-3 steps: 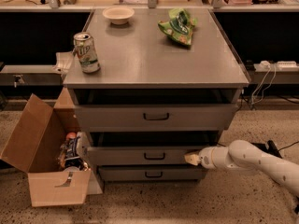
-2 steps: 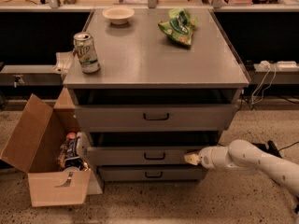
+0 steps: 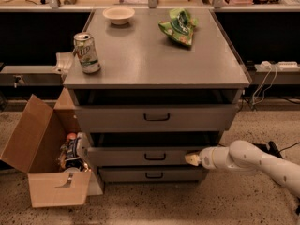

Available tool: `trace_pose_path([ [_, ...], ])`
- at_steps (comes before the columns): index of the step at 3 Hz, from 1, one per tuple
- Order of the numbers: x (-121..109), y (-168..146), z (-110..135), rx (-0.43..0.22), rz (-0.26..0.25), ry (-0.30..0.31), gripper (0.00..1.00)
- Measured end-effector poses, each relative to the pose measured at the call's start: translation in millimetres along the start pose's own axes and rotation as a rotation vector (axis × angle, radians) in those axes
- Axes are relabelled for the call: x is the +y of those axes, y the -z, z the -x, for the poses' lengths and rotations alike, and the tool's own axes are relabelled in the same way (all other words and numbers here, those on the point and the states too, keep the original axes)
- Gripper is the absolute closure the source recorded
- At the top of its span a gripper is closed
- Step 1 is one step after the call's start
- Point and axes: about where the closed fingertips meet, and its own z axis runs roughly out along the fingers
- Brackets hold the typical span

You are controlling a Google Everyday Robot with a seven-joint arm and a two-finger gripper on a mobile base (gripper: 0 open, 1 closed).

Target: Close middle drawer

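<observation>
The grey metal cabinet [image 3: 157, 60] has three drawers. The middle drawer [image 3: 140, 156] has a plain front with a small dark bar handle [image 3: 155, 157] and stands pulled out a little, with a dark gap above it. My gripper [image 3: 191, 159] comes in from the right on a white arm [image 3: 248, 158]. Its tip rests against the right end of the middle drawer's front. The top drawer [image 3: 157, 117] also stands out a little. The bottom drawer [image 3: 152, 174] sits further in.
On the cabinet top are a soda can [image 3: 87, 53], a white bowl [image 3: 118, 15] and a green chip bag [image 3: 178, 27]. An open cardboard box [image 3: 47, 163] with items stands on the floor at the left. Cables and a power strip [image 3: 276, 65] lie at the right.
</observation>
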Motion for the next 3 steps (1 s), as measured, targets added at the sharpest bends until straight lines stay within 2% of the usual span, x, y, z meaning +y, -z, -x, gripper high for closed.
trace_pose_path([
  [3,1.5,1.1,-0.9,-0.002,-0.001,0.002,1.00],
])
